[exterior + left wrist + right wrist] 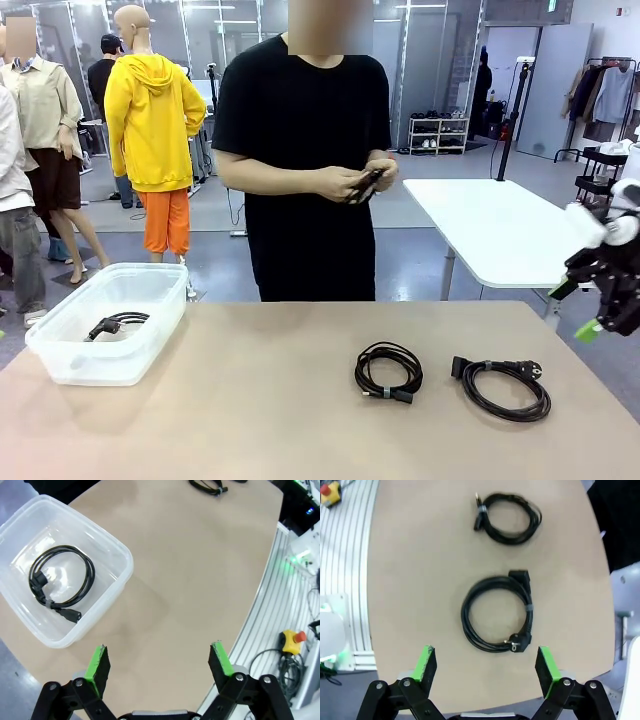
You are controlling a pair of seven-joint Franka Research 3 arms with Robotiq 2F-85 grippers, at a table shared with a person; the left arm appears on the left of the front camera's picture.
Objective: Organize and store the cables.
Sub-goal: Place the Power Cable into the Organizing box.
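One coiled cable (61, 582) is already in the clear box (100, 365), the small coil (388, 372) and the plug cable (503, 388) lie on the worktop (260, 400), the person's hands (342, 183) hold another, and the left claw (159, 654) and right claw (486, 656) gape open, empty.

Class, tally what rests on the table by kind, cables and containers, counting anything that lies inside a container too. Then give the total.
Coiled black cables: 3 (one in the bin, two on the bare tabletop)
Clear plastic bin: 1
Total: 4
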